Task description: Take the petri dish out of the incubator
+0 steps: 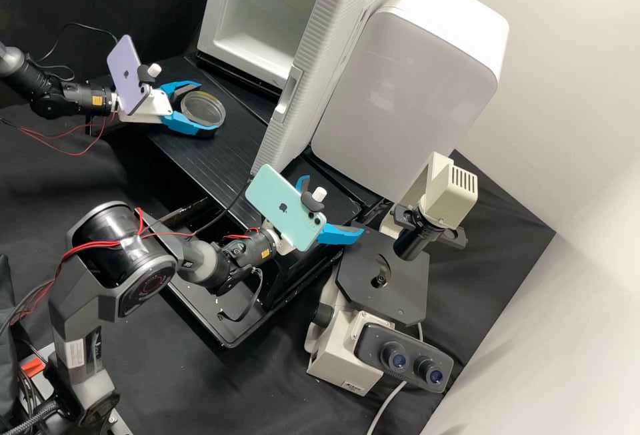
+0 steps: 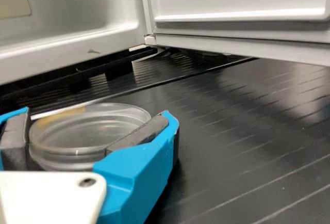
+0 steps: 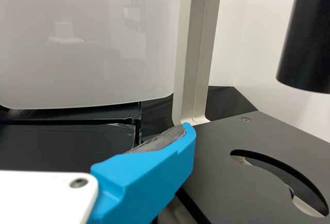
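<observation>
Black tray beneath left pincer, open incubator beyond; pincer grips petri dish, outside chamber. Step: withdrawal, judged nearly done. Next: keep level, set down.

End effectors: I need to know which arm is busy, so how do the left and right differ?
The left end effector is shut on the petri dish; the right end effector is open and empty. The left sits before the incubator, the right beside the microscope. Both have blue fingers.

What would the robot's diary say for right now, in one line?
left end effector: shut on petri dish | petri dish: outside open incubator, over black tray | right end effector: open, by microscope stage
</observation>
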Robot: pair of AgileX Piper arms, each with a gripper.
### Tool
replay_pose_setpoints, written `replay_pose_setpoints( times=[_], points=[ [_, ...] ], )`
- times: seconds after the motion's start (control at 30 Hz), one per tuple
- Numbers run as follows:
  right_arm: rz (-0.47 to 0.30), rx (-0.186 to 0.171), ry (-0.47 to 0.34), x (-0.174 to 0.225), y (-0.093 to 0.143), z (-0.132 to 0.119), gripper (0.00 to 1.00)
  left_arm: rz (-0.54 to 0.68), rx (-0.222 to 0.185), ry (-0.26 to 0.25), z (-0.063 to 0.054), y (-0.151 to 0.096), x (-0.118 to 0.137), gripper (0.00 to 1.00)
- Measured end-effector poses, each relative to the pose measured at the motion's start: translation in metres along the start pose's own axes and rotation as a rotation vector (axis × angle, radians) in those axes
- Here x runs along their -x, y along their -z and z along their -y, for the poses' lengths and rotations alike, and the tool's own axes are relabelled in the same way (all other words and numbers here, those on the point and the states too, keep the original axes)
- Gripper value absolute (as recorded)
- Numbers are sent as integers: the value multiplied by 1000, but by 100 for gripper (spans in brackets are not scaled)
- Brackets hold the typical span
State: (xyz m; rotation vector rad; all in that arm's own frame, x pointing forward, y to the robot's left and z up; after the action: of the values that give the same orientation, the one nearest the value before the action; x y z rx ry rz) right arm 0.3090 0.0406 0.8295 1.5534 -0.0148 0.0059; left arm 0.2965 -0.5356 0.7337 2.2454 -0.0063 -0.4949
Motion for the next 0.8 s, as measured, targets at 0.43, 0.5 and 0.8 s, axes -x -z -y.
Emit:
replay_pose_setpoints(
  times=[0.43,0.5,0.8],
  points=[
    [0,0,0,0,0,0,100,-30,-98,-43,2,-4,5,100],
    [0,0,0,0,0,0,100,-32,-105,-47,3,-4,6,100],
    [0,0,0,0,0,0,100,-30,-136,-91,4,-8,11,100]
  ],
)
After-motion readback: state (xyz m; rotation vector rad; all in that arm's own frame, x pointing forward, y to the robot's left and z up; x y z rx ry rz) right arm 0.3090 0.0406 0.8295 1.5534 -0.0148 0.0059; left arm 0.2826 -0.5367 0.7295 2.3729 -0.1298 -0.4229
